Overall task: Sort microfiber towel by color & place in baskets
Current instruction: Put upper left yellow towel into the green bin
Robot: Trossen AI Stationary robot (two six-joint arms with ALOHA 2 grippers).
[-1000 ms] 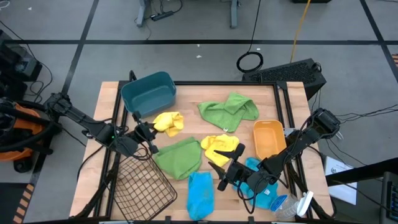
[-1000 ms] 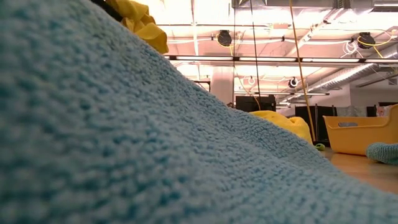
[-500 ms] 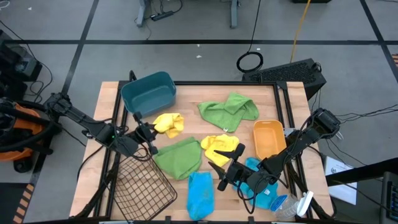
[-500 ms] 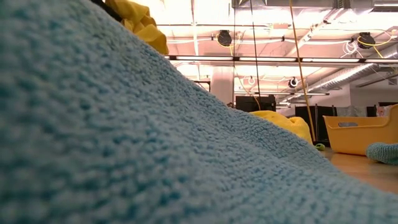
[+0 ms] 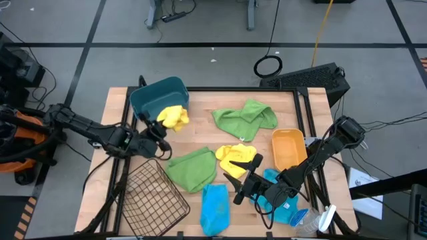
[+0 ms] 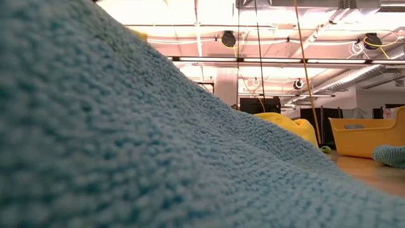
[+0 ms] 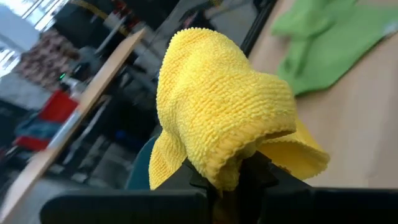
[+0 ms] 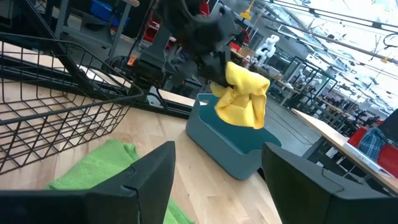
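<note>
A yellow microfiber towel (image 5: 173, 118) hangs in my left gripper (image 5: 163, 125), which is shut on it at the near right corner of the teal bin (image 5: 157, 99). A second yellow towel (image 5: 233, 155) lies mid-table, just beyond my right gripper (image 5: 244, 180), which hovers open and level with nothing between its fingers. Green towels lie at the far middle (image 5: 245, 118) and near middle (image 5: 192, 169). One blue towel (image 5: 215, 207) lies at the near edge, another (image 5: 280, 199) under my right arm. The orange tub (image 5: 288, 148) and wire basket (image 5: 152, 197) stand empty. My left gripper pinches a bunched fold of the yellow towel (image 7: 219, 169) between its two fingers, coming nearly level from the table's left. The towel bulges past the fingertips and droops below them (image 8: 241, 99), lifted clear of the table, right over the teal bin's rim (image 8: 224, 127).
A clear bottle (image 5: 315, 221) lies at the near right corner. The near blue towel (image 6: 126, 139) fills most of the low view. Bare wood shows between the teal bin and the far green towel.
My left gripper has swung toward the table's far edge and the teal bin, still shut on the yellow towel. The towel has travelled with it, clear of the table, from beside the near green towel to the bin's near corner.
</note>
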